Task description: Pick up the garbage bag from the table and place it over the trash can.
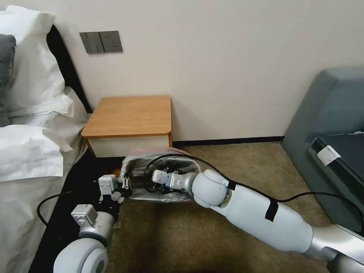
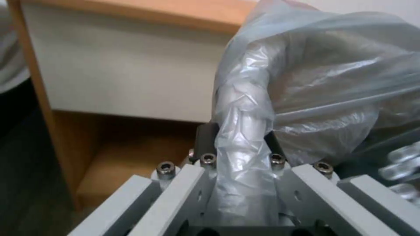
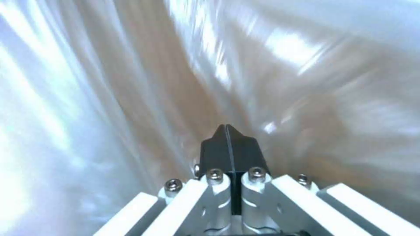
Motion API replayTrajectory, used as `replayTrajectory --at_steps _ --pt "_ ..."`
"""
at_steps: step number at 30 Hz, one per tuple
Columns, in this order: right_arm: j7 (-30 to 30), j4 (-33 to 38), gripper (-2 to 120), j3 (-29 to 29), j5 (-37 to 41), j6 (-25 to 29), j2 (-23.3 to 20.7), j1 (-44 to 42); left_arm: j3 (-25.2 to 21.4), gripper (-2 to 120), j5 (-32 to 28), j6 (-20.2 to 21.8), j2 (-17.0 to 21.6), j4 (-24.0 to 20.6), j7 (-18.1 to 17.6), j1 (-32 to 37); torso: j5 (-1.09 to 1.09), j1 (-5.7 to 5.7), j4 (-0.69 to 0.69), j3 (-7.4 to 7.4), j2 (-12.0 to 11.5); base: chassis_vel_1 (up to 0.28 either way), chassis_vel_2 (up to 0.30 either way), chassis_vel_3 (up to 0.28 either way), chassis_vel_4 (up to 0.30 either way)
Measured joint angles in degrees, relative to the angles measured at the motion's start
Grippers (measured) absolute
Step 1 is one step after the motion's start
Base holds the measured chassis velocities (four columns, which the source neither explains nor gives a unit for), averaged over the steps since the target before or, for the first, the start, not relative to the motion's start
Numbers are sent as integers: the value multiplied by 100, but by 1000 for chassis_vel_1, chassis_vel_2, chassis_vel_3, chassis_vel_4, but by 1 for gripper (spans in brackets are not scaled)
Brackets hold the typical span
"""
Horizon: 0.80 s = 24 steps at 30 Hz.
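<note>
The garbage bag (image 1: 163,156), thin grey plastic with a pinkish-red edge, is draped over the trash can (image 1: 131,167) on the carpet in front of the table (image 1: 129,115). My left gripper (image 1: 125,184) sits at the can's left rim. In the left wrist view this left gripper (image 2: 240,132) is shut on the bag-covered rim (image 2: 245,108), one dark finger on each side. My right gripper (image 1: 154,182) reaches into the can's mouth from the right. Inside the bag (image 3: 131,82), the right gripper (image 3: 227,128) is shut, its pads together with nothing between them.
A bed with white linen (image 1: 30,151) lies close on the left, beside my left arm. A grey-blue sofa (image 1: 330,125) stands at the right. The wall runs behind the table, and brown carpet (image 1: 246,163) lies between can and sofa.
</note>
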Motion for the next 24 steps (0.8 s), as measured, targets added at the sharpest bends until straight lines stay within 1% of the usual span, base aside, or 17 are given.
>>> replayTrajectory --at_steps 3,4,5,9,10,12,13,14,15,16,17,18,19,20,22,23,24 --pt "98 235 0 165 303 -90 -69 -65 -17 5 -136 -2 5 59 -53 0 0 0 1 0 0 0 0 0 0" --pt "229 485 0 352 671 -154 -162 -147 -27 5 -236 -2 17 105 -99 0 1 0 0 0 0 0 0 0 0" --pt "229 485 0 352 671 -154 -162 -147 -27 5 -236 -2 17 105 -99 0 1 0 0 0 0 0 0 0 0" --pt "692 1123 0 1046 1742 -113 -430 -520 -48 5 -574 87 45 135 -329 -26 1 0 1 -1 0 0 0 0 0" --pt "692 1123 0 1046 1742 -113 -430 -520 -48 5 -574 87 45 135 -329 -26 1 0 1 -1 0 0 0 0 0" --pt "996 1361 0 1529 1969 67 -524 -890 -41 5 -745 169 50 121 -464 -35 1 0 -1 0 0 0 0 0 0" --pt "1264 1497 2 1900 2016 213 -583 -1256 -29 5 -838 226 54 88 -547 -25 2 0 0 0 0 0 0 0 0" --pt "1264 1497 2 1900 2016 213 -583 -1256 -29 5 -838 226 54 88 -547 -25 2 0 0 0 0 0 0 0 0" --pt "1524 1600 6 2261 2021 392 -641 -1668 -15 5 -888 269 62 55 -610 -9 2 0 1 0 0 0 0 0 0" --pt "1755 1709 13 2798 1974 661 -693 -2324 2 5 -948 325 80 19 -676 20 3 0 0 0 0 0 0 0 0" --pt "1755 1709 13 2798 1974 661 -693 -2324 2 5 -948 325 80 19 -676 20 3 0 0 0 0 0 0 0 0" --pt "1832 1748 17 3156 1857 850 -691 -2752 12 5 -975 356 92 2 -724 40 3 0 -2 -1 0 0 0 0 0" --pt "1884 1795 23 3628 1608 1139 -640 -3320 44 5 -1003 391 112 -11 -808 60 3 0 -2 -1 0 0 0 0 0" --pt "1884 1795 23 3628 1608 1139 -640 -3320 44 5 -1003 391 112 -11 -808 60 3 0 -2 -1 0 0 0 0 0" --pt "1950 1879 34 4299 1270 1519 -399 -4260 107 5 -1045 452 133 -11 -938 99 2 0 -2 -1 0 0 0 0 0" --pt "1950 1879 34 4299 1270 1519 -399 -4260 107 5 -1045 452 133 -11 -938 99 2 0 -2 -1 0 0 0 0 0" --pt "2040 1900 38 4538 1174 1678 -242 -4565 147 5 -1086 496 137 -12 -1005 114 2 0 -3 -1 -1 0 0 0 0"
